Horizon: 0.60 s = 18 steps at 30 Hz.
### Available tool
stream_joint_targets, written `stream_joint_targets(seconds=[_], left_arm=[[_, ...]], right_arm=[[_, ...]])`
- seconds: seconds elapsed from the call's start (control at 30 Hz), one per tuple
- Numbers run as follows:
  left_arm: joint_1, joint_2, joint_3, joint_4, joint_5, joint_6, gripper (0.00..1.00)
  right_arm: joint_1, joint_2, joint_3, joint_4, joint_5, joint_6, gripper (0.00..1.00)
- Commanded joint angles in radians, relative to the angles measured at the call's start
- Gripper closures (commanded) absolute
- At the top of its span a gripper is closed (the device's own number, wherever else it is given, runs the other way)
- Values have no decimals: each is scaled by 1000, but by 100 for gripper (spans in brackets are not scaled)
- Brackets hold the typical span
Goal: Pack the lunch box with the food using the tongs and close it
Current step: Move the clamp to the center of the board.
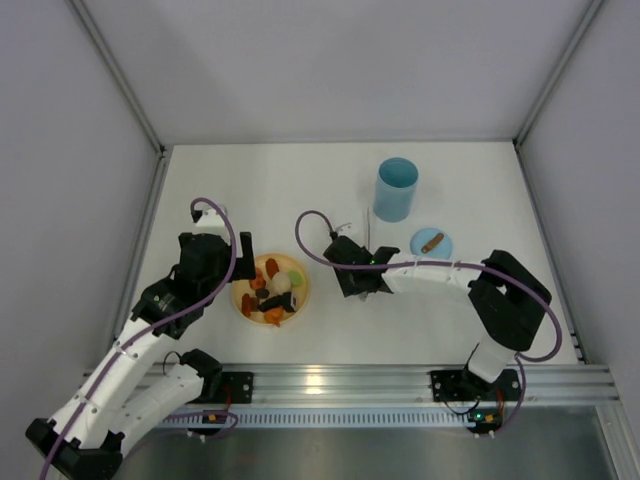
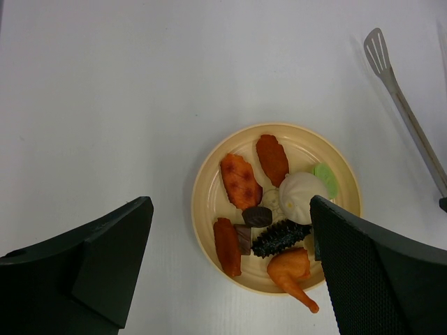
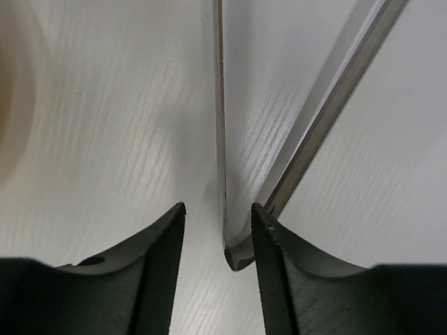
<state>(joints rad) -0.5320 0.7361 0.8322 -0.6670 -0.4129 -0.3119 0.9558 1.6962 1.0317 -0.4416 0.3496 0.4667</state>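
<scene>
While the left tool [image 2: 229, 206] hangs over the plate [image 2: 311, 148] with its fingers spread wide and nothing between them, the right tool [image 3: 218, 209] sits low on the tabletop [image 1: 250, 190] at the near, joined end of the tongs [image 3: 330, 105]. Its fingers stand only a little apart, one on each side of that end. The right finger looks to be against the metal and a gap shows beside the left finger, so the tongs are straddled, not pinched. The tongs lie flat, their two arms opening towards the far side.

All the food [image 2: 241, 180] is on the plate, left of centre. The lunch box [image 1: 396, 190] stands upright and uncovered at the far right of centre. Its lid [image 1: 431, 243] lies flat on the tabletop just near and right of it, apart from it, handle up.
</scene>
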Motion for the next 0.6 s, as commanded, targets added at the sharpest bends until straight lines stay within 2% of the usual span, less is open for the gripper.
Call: stream_joint_targets(seconds=[0.0, 0.07, 0.17, 0.2, 0.3, 0.5, 0.57], left_arm=[[-3, 5, 19, 6, -12, -6, 1], [-2, 5, 19, 6, -12, -4, 1], [-3, 5, 19, 6, -12, -4, 1], [-2, 5, 19, 6, -13, -4, 1], [-2, 8, 19, 7, -10, -6, 1], [-2, 11, 19, 6, -13, -6, 1], [-2, 13, 19, 6, -13, -6, 1]], right_arm=[[26, -93, 17, -8, 61, 24, 56], [31, -115, 28, -25, 92, 32, 46], [29, -129, 34, -35, 129, 53, 38], [29, -122, 44, -45, 149, 59, 31], [20, -58, 97, -94, 203, 81, 18], [-8, 71, 179, -97, 229, 110, 5], [-22, 91, 185, -89, 215, 121, 4]])
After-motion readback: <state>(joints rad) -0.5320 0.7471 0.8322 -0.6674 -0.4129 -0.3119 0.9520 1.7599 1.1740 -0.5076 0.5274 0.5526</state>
